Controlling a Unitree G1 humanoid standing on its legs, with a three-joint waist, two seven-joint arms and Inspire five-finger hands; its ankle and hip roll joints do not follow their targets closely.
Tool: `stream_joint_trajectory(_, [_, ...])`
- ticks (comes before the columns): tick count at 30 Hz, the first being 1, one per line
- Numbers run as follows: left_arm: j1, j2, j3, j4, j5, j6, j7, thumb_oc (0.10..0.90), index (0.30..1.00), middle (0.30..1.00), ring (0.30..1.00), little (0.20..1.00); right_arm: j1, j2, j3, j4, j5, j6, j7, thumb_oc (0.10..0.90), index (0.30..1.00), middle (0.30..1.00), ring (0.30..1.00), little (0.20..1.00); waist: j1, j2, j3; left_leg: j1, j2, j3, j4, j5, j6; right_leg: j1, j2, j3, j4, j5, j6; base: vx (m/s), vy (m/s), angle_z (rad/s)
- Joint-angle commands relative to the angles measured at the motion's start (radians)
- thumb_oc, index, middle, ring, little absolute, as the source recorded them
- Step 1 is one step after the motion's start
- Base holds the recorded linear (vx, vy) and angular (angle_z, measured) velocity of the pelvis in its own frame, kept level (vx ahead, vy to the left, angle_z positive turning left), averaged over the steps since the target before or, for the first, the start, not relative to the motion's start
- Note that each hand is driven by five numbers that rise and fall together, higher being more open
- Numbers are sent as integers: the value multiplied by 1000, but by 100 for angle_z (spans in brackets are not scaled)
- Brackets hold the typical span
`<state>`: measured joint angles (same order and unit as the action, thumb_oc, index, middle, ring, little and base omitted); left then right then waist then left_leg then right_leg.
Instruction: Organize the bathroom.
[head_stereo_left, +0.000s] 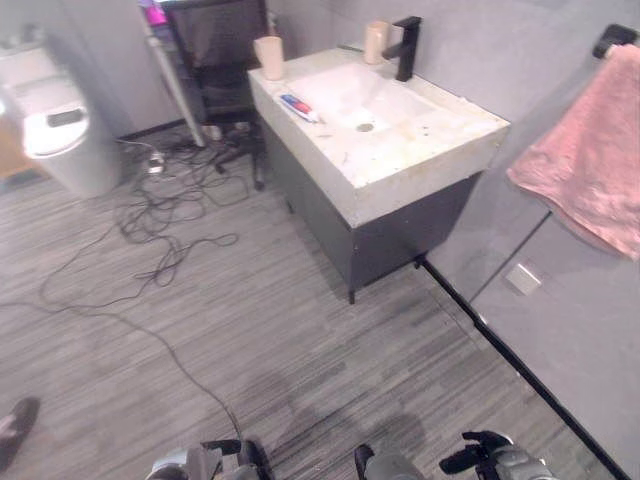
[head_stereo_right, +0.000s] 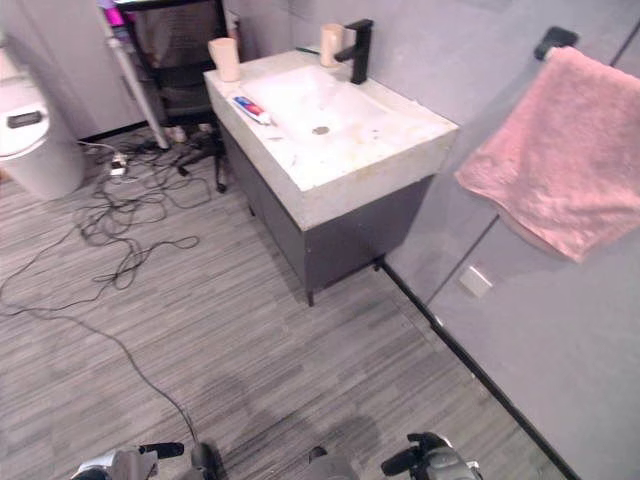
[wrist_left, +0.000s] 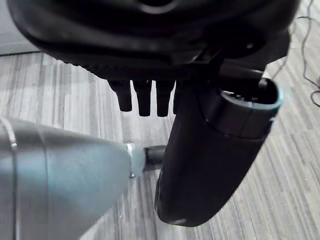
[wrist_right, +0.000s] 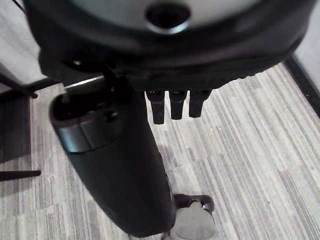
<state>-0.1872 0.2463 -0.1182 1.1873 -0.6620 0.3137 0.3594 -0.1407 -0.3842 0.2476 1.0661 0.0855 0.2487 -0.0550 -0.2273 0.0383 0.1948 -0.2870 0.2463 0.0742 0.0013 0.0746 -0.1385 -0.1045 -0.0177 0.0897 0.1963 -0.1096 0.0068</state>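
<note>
While low over the floor, each robot hand — left (wrist_left: 210, 150), right (wrist_right: 120, 165) — straight-fingered, empty.

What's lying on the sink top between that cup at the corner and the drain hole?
A toothpaste tube lies between the cup and the drain, seen in both eye views.
</note>
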Motion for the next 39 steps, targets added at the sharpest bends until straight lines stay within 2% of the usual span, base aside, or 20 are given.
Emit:
stream_joint_trajectory(1, [96,16,64,19,-51,15,43,800,900,900,900,900,39,-27,42,-17,2,55,-41,800,900,900,900,900,16,33,-10,24,54,4,-49,174,-7,45,-49,-170,-126,59,104,458,328,-67])
stream_joint_trajectory(4, [139,27,116,53,-70,1,24,800,900,900,900,900,28,1,58,-10,-51,77,-48,800,900,900,900,900,56,24,-28,76,41,9,-12,115,4,69,-115,-194,-115,48,131,368,371,-67])
stream_joint_trajectory(8, [148,48,147,65,-30,1,10,800,900,900,900,900,22,19,58,-11,-65,71,-52,800,900,900,900,900,71,12,-32,80,7,106,57,59,14,80,-172,-201,-122,58,167,202,355,-88])
stream_joint_trajectory(11, [153,74,139,62,16,-5,-10,800,900,900,900,900,27,23,35,-14,-86,55,-37,800,900,900,900,900,82,-10,-19,85,-66,156,120,-54,62,81,-267,-177,-74,89,177,234,351,-7])
stream_joint_trajectory(15, [153,99,105,55,36,-3,-19,800,900,900,900,900,38,14,13,-12,-104,32,-9,800,900,900,900,900,96,-8,4,105,-120,164,141,-115,108,-5,-348,-153,91,211,160,180,262,-12])
stream_joint_trajectory(17, [152,113,94,51,20,2,-8,800,900,900,900,900,34,4,10,-6,-116,30,18,800,900,900,900,900,91,5,33,150,-131,172,130,-145,122,-97,-338,-140,161,237,147,200,220,-38])
stream_joint_trajectory(19, [122,118,98,57,50,25,-5,800,900,900,900,900,24,3,8,26,-95,35,16,800,900,900,900,900,62,-1,53,184,-165,182,130,-169,139,-120,-239,-156,44,176,157,292,136,-47])
stream_joint_trajectory(21, [101,112,112,52,98,44,-8,800,900,900,900,900,34,4,-5,42,-77,33,6,800,900,900,900,900,39,-18,60,190,-208,194,133,-186,156,-134,-188,-167,-63,214,190,300,68,-3])
stream_joint_trajectory(23, [88,105,112,34,91,55,9,800,900,900,900,900,51,5,-28,51,-89,38,11,800,900,900,900,900,21,-35,72,205,-251,213,135,-206,164,-174,-134,-234,-117,255,210,350,75,48])
stream_joint_trajectory(25, [77,99,104,20,71,62,21,800,900,900,900,900,71,-6,-44,51,-120,54,41,800,900,900,900,900,13,-40,84,224,-273,220,133,-214,166,-234,-78,-314,3,219,194,387,45,3])
stream_joint_trajectory(28, [67,84,88,25,58,58,32,800,900,900,900,900,85,-14,-63,67,-86,63,52,800,900,900,900,900,1,-46,74,229,-318,182,170,-241,168,-213,-25,-304,-15,204,159,444,-68,-83])
stream_joint_trajectory(30, [58,77,78,20,71,62,20,800,900,900,900,900,105,-16,-79,74,-69,77,53,800,900,900,900,900,-19,-33,62,250,-308,177,277,-288,158,-207,-29,-314,31,160,122,481,-131,21])
stream_joint_trajectory(31, [56,72,78,17,102,66,5,800,900,900,900,900,113,-16,-73,75,-58,70,48,800,900,900,900,900,-25,-25,54,267,-289,171,407,-247,126,-193,-19,-314,26,139,97,389,-139,48])
stream_joint_trajectory(32, [56,71,78,17,109,66,1,800,900,900,900,900,115,-16,-71,74,-54,67,47,800,900,900,900,900,-27,-22,54,266,-282,169,434,-243,119,-189,-15,-316,26,134,91,374,-194,31])
stream_joint_trajectory(33, [54,56,70,18,163,44,-39,800,900,900,900,900,127,-17,-62,65,-24,36,46,800,900,900,900,900,-28,-5,44,244,-243,146,635,-105,46,-139,10,-309,3,95,46,273,-159,28])
stream_joint_trajectory(34, [54,54,67,20,161,35,-45,800,900,900,900,900,128,-17,-62,60,-23,34,47,800,900,900,900,900,-28,-4,43,230,-235,142,681,-77,33,-128,14,-305,-2,89,38,356,-247,18])
stream_joint_trajectory(35, [59,44,48,16,146,14,-43,800,900,900,900,900,136,-17,-62,37,-19,12,46,800,900,900,900,900,-30,-23,36,132,-216,159,895,-5,20,-91,4,-285,-35,97,13,336,-186,-24])
stream_joint_trajectory(36, [64,31,54,1,151,24,-24,800,900,900,900,900,132,-13,-59,29,0,-7,32,800,900,900,900,900,-23,-27,39,45,-173,163,992,-67,35,-44,9,-262,-48,83,15,338,-160,-46])
stream_joint_trajectory(38, [65,31,59,0,158,27,-23,800,900,900,900,900,127,-9,-55,28,1,-5,32,800,900,900,900,900,-19,-30,39,30,-160,167,983,-97,51,-35,8,-258,-50,82,17,221,2,-72])
stream_joint_trajectory(39, [71,38,75,-5,154,34,-15,800,900,900,900,900,113,10,-43,30,22,-25,4,800,900,900,900,900,-7,-52,39,6,-129,144,832,-140,101,-19,-6,-237,-44,83,27,216,102,-78])
